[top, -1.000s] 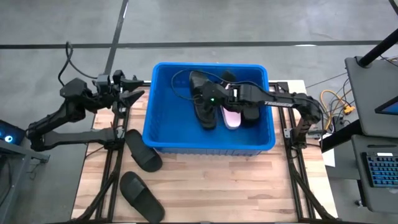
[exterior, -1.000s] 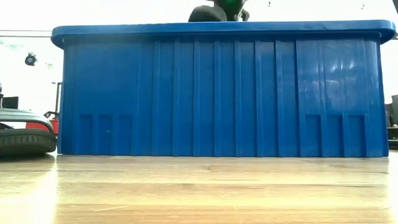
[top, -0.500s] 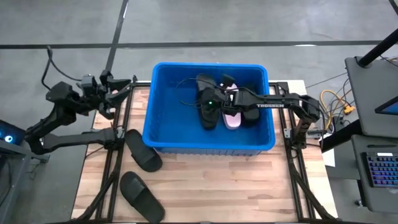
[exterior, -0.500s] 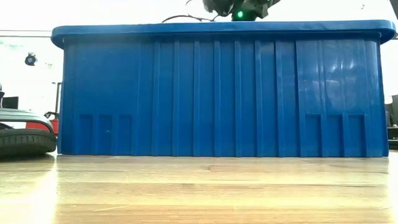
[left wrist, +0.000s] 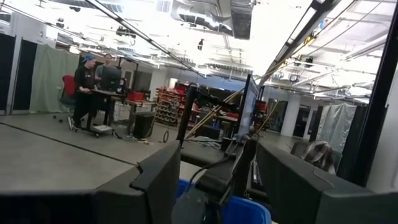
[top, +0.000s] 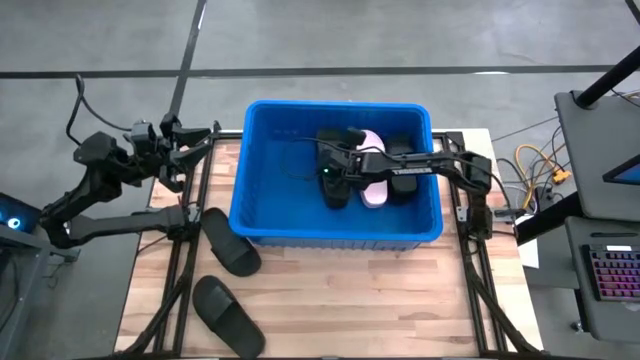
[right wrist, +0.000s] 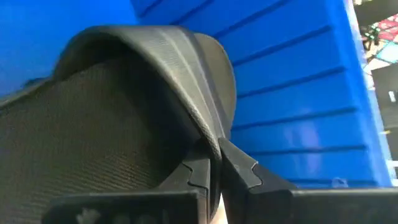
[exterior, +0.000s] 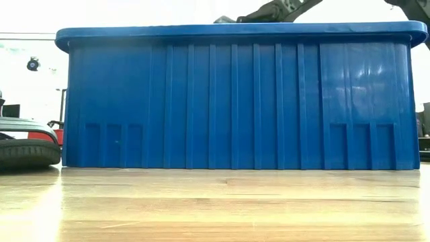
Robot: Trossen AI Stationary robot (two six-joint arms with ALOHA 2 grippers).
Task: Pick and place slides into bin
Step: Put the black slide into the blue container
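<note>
The blue bin (top: 258, 215) stands mid-table. My right gripper (top: 328, 172) reaches into it from the table's right side, shut on a black slide (right wrist: 106, 118). A pink slide (top: 372, 192) and another black slide (top: 405, 185) lie on the bin's floor. Two more black slides (top: 232, 242) (top: 228, 312) lie sole-down on the wood at the bin's near left. My left gripper (top: 200, 140) hangs raised past the bin's far left corner, open, with nothing between its fingers (left wrist: 155, 180). My right gripper pinches the edge of the black slide's wide strap (right wrist: 205, 130) between its two fingers (right wrist: 239, 168). The fingers slant down into the bin from the table's right. The slide sits tilted in front of them, inside the bin walls. Whether its lower end rests on the bin's floor does not show.
The bin's tall ribbed wall (exterior: 235, 101) fills the low view, and my right arm (exterior: 282, 8) passes over its rim. A black slide (exterior: 27, 144) shows at that view's left. Bare wood (top: 380, 300) lies in front of the bin.
My right gripper has sunk with the black slide from above the rim down into the bin, rolling a little. A pink slide in the middle of the bin now shows more fully behind the arm. My left arm has drawn back slightly toward the table's left edge.
</note>
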